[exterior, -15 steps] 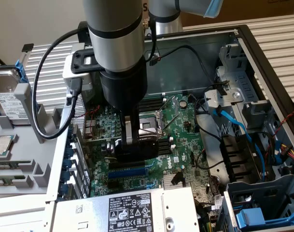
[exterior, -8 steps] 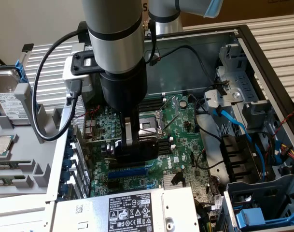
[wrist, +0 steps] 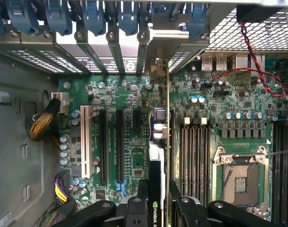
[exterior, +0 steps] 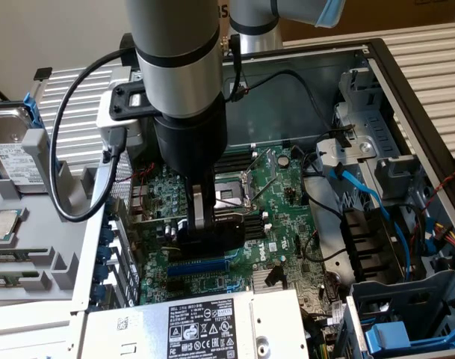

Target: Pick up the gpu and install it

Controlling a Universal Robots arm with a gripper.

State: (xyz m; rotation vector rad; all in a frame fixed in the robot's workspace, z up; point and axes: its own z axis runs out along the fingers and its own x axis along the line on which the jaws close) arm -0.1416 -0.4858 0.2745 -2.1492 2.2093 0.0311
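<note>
Open grey metal computer case (exterior: pixel 406 90), lid off. Item: gpu (wrist: pixel 156 161), one thin green card seen edge-on, black cooler bearing a green logo mark, silver bracket at the rear slot openings. It stands upright over the green motherboard (wrist: pixel 134 104), beside the memory slots. Gripper (wrist: pixel 158 190): black, clamped on the card's two faces. Board: one white slot (wrist: pixel 85 142), black memory slots (wrist: pixel 196 151) on both sides of one empty metal-framed socket (wrist: pixel 240 177). Silver power supply (exterior: pixel 137 329), label reading DELL.

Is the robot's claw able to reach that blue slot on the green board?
Probably yes: the gripper, shut on the gpu, is right by the blue slot, with nothing seen between them.
</note>
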